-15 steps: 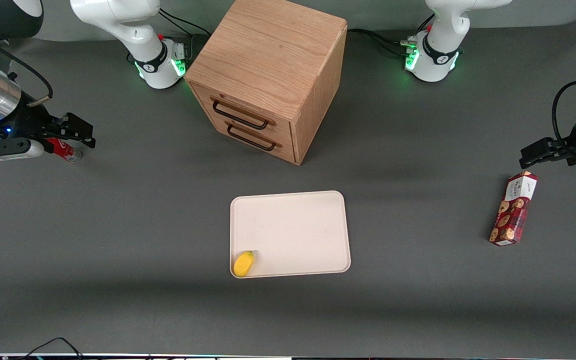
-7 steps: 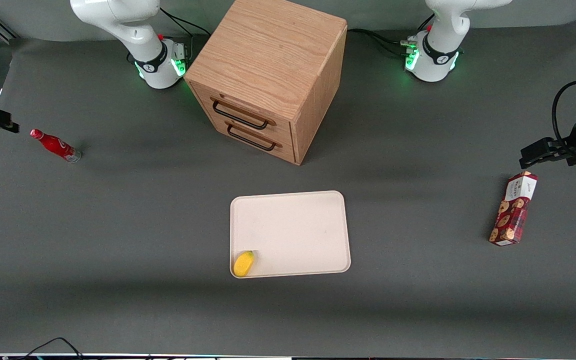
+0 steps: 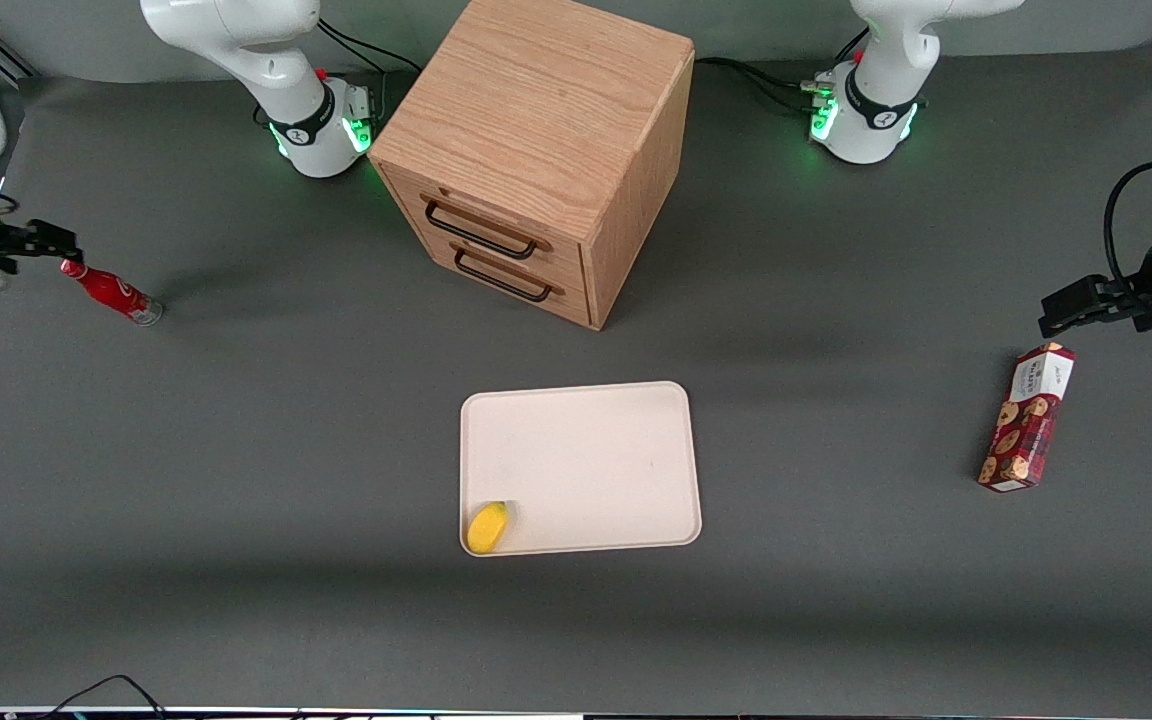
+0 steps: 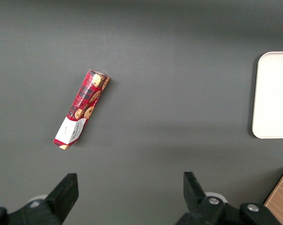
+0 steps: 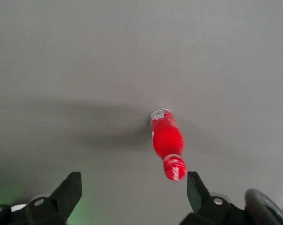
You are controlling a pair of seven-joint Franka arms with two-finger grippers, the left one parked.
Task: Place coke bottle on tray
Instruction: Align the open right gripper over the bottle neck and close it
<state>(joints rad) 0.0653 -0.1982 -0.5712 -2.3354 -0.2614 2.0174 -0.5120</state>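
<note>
The coke bottle, slim and red with a red cap, stands on the grey table toward the working arm's end. My right gripper hovers just beside and above its cap, open and empty. In the right wrist view the bottle is seen from above, with its cap close to one finger and the gripper spread wide. The cream tray lies mid-table, nearer the front camera than the cabinet, far from the bottle. The tray's edge also shows in the left wrist view.
A small yellow object lies in the tray's near corner. The wooden drawer cabinet stands farther back mid-table. A red-and-white cookie box lies toward the parked arm's end, also in the left wrist view.
The gripper, first high above the table, pulled away to the table's end and has now come back beside the cap. The bottle has not moved.
</note>
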